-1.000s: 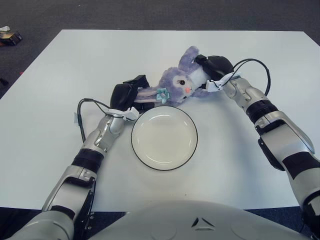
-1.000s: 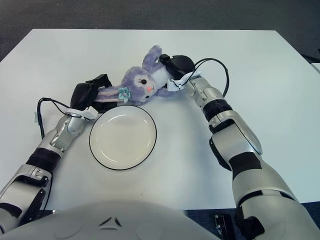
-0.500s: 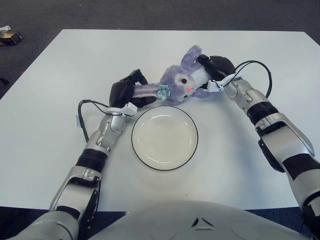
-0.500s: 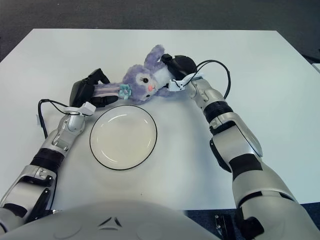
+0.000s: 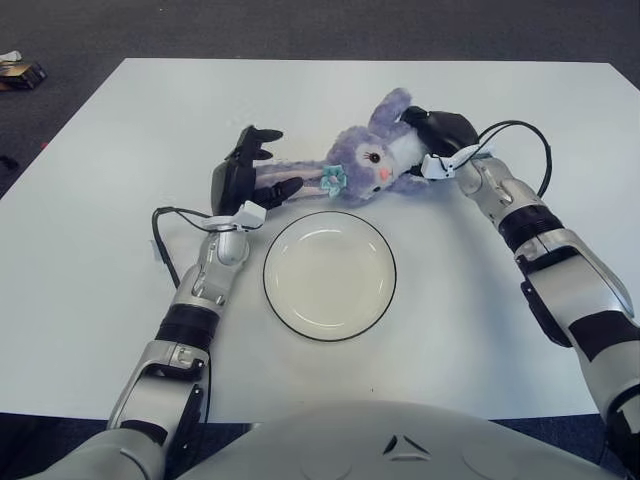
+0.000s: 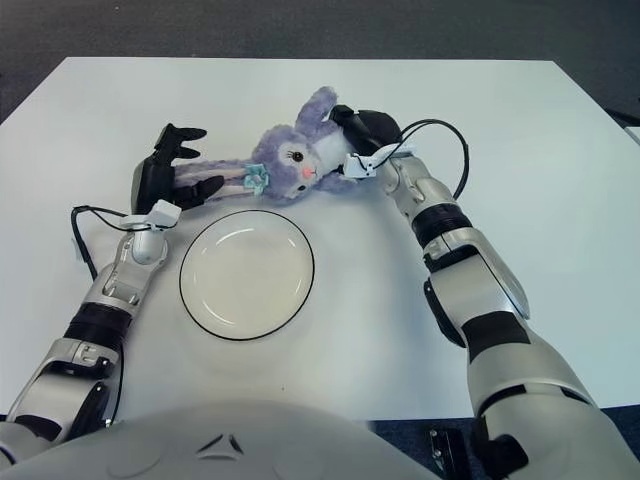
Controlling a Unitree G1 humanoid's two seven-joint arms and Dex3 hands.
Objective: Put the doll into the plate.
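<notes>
Now purple bunny doll (image 5: 365, 170) w/ teal bow, lying beyond plate (image 5: 329, 275).

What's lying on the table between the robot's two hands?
The purple doll, stretched between the left hand and right hand, beyond the empty plate; both eye views show it.

White table (image 5: 120, 300), matte top, corners squared, fills most of the view. Dark grey carpeted floor (image 5: 300, 25) beyond its far edge and down both sides. Small dark object (image 5: 20, 72) on the floor at far left, a pale scrap just beside it; cannot tell what either is.
</notes>
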